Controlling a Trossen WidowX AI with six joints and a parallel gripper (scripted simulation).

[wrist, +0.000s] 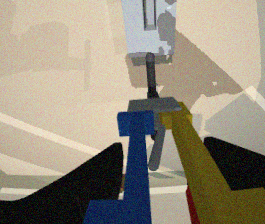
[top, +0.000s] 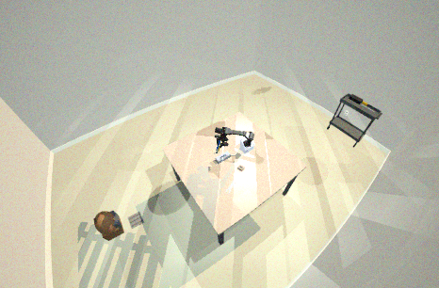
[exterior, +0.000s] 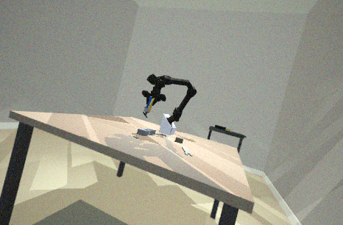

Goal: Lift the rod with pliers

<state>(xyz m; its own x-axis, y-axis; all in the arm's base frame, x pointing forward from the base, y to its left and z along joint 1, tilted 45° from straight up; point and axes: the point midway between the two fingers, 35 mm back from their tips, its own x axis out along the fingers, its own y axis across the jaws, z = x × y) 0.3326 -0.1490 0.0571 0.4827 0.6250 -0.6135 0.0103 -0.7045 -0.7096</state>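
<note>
Gripper: half-open and clamped on the locking pliers, so not empty; the black gripper (top: 220, 141) (exterior: 153, 97) (wrist: 163, 147) has one finger outside the blue handle and the other outside the yellow one

Locking pliers: blue and yellow handles, grey crosspiece near the working end; the pliers (top: 218, 147) (exterior: 149, 104) (wrist: 138, 160) are up in the air, higher than the channel block, tilted with the working end down

Dark slim piece: the dark slim piece (exterior: 145, 115) (wrist: 151, 75) sticks out past the crosspiece, its end lined up with the near edge of the channel block in the wrist view; honestly can't tell if it's the rod or part of the pliers, so no firm call on where the rod is

Channel block: the pale grey channel block (top: 222, 158) (exterior: 146, 131) (wrist: 137, 32) sits on the table (top: 244, 202) (exterior: 113, 154) (wrist: 43, 115); narrow slot along its top, patchy shadow on one side

Arm: the black arm (top: 238, 133) (exterior: 191, 90) rises from beside the channel block, bends at the elbow, then reaches back over with the wrist angled down
</note>
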